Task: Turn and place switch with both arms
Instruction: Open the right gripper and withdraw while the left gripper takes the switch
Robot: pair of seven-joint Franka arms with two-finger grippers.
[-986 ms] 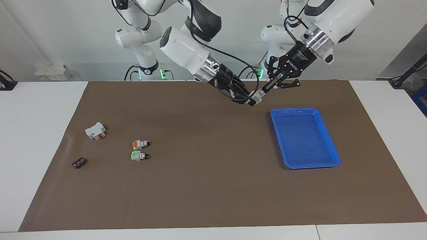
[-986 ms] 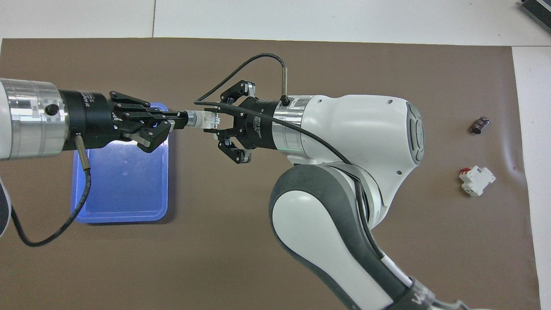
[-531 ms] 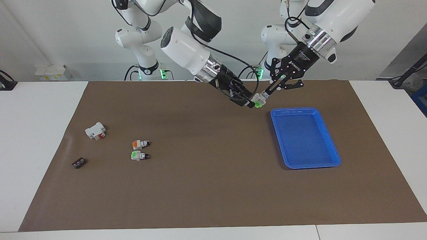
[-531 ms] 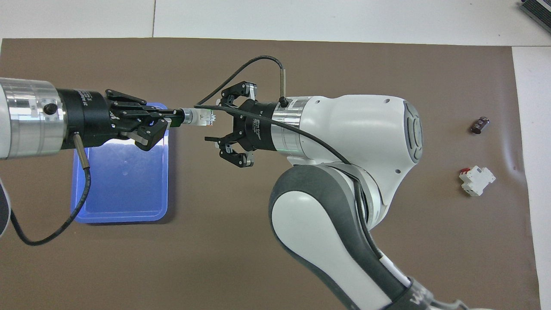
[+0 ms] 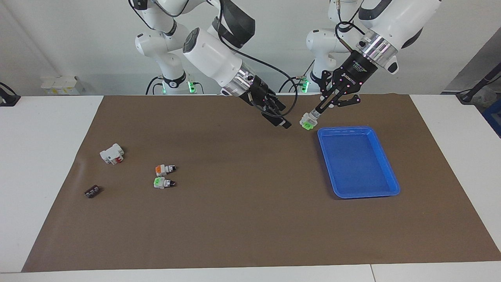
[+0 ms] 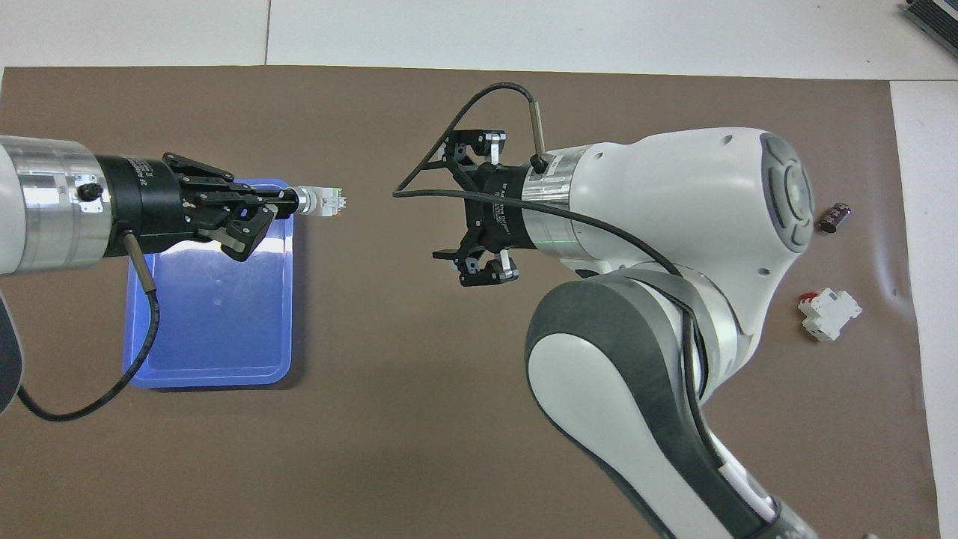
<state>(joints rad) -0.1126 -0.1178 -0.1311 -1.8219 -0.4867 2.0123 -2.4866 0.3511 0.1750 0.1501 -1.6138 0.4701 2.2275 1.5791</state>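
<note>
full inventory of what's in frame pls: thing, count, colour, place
held switch: 1, white-grey with green end, in the left gripper, in the air just off the tray's corner nearest the robots
tray: 1, blue, toward the left arm's end of the table
loose switches: 2, one orange-ended, one green-ended, side by side on the mat toward the right arm's end
white block with red part: 1, nearer the right arm's end than the loose switches
flat black piece: 1, farther from the robots than the white block
mat: 1, brown, covers the table
left gripper: shut on the held switch
right gripper: open, holds nothing, over the mat beside the held switch
</note>
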